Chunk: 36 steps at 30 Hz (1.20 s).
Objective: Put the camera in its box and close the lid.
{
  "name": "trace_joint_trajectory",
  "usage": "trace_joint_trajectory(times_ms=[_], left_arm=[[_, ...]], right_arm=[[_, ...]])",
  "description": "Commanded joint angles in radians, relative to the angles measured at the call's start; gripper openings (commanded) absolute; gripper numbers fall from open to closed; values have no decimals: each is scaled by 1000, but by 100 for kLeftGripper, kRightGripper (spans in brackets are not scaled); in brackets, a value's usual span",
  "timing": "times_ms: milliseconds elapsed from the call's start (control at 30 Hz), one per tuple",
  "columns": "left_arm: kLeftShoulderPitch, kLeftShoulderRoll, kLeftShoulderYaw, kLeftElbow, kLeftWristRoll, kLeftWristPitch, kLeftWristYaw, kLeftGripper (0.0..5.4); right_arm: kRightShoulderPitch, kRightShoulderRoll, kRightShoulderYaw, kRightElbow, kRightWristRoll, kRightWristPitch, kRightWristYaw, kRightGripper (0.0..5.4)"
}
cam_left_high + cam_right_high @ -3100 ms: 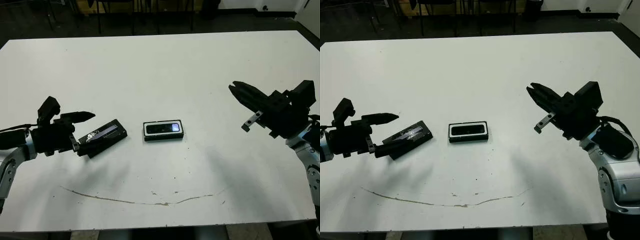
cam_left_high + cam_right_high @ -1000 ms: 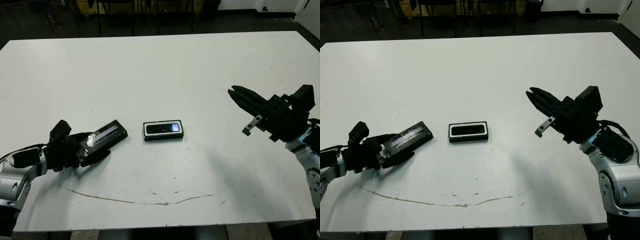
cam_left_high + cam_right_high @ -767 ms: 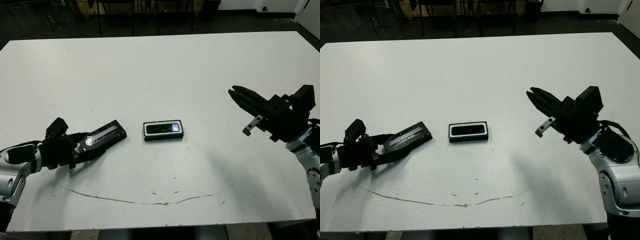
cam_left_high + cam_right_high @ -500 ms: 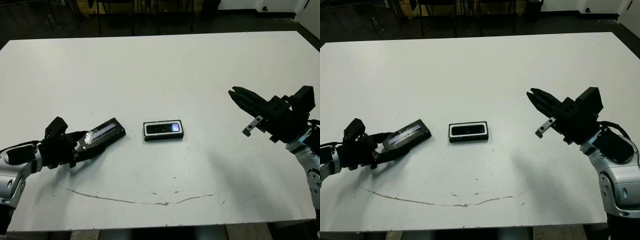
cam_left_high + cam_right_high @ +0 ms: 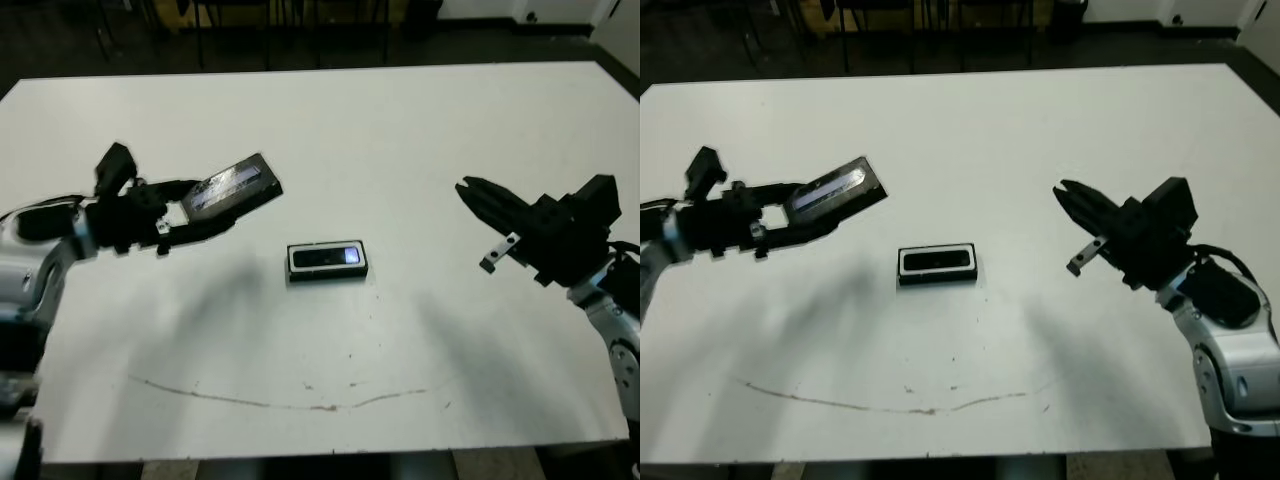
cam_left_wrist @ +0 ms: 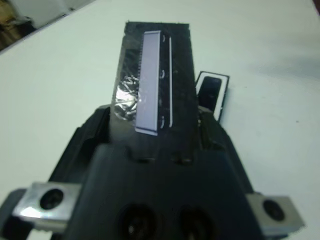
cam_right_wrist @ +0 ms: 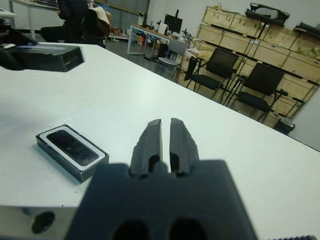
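Lid is held in the left tool, raised above the white counter at about 10 o'clock from the box, its grey strip facing up. The box sits near the middle of the counter, and the camera lies inside it with a small bluish reflection on its glossy black front. At 3 o'clock, well apart from the box, the right tool hovers with its two fingers narrow, almost together, holding nothing.
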Motion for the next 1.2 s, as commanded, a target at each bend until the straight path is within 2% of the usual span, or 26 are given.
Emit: trace_joint_trajectory(times_ms=[33,233,467,700,933,1100,1200], left_arm=[[-80,-53,-61,127,65,-10,-27,278],[-151,-143,-123,248,147,-76,-45,278],[-211,-205,-160,377,205,-82,-101,278],[-241,-210,-182,443,239,-88,-191,278],[-264,-207,-188,501,269,-102,-261,278],[-279,-224,-192,556,283,-113,-318,278],[-281,-232,-193,571,292,-118,-328,278]], right_arm=[[5,0,2,10,1,29,-6,0],[12,1,-2,0,5,40,-8,0],[16,1,4,0,-5,38,-6,0],[21,1,10,10,-20,20,-3,0],[21,-1,12,-9,-12,66,-14,0],[22,6,7,-1,5,71,-6,0],[24,8,6,10,4,50,2,0]])
